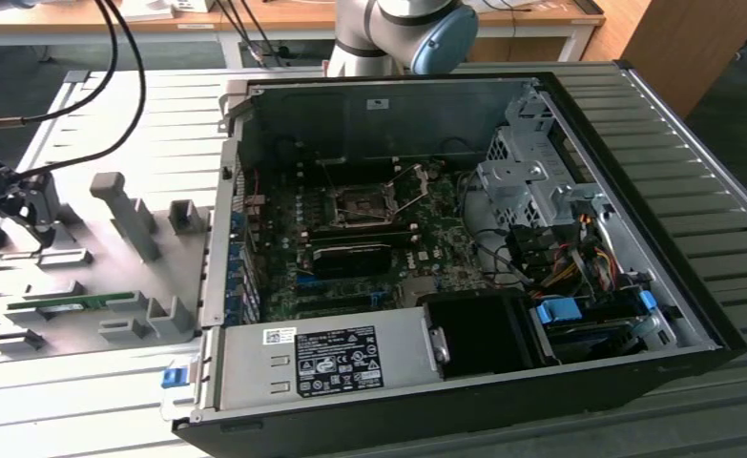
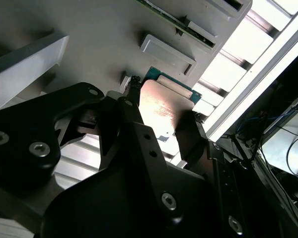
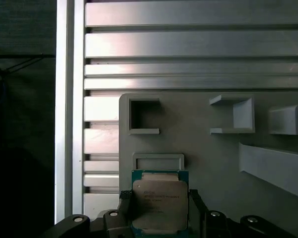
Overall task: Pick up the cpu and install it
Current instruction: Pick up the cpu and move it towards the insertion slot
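cpu (image 3: pixel 160 207) | flat, metal top toward wrist cameras | gripper (image 3: pixel 160 199) clamps its two edges

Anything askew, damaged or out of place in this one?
Nothing stands out. In the first wrist view the cpu sits square in the gripper, level over the grey fixture plate. In the exterior view the green memory stick lies straight in its holder.

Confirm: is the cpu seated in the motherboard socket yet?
No, the hand grips the cpu at the grey fixture plate.
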`<state>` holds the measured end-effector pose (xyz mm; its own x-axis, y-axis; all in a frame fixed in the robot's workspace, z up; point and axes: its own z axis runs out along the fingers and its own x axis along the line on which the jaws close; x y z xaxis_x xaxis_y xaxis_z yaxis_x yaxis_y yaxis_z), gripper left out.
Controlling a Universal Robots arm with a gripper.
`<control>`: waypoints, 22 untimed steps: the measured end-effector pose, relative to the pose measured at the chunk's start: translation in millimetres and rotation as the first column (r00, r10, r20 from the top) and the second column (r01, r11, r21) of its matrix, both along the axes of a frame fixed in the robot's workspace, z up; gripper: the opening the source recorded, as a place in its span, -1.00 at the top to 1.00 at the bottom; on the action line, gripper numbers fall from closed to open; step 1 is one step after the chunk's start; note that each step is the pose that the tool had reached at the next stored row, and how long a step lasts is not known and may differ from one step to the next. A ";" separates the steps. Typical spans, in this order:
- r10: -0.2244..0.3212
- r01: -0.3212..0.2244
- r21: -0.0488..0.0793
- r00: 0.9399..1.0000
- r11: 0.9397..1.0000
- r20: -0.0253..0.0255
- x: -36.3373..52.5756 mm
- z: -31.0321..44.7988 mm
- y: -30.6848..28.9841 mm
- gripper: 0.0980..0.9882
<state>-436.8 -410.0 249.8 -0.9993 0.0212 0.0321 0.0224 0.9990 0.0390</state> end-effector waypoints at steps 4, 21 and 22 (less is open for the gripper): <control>0.000 0.000 0.000 1.000 1.000 0.000 0.0 1.7 0.0 0.01; 0.000 0.000 0.000 1.000 1.000 0.000 0.0 7.4 0.0 0.01; 0.000 0.000 0.000 1.000 1.000 0.000 0.0 7.8 0.0 0.01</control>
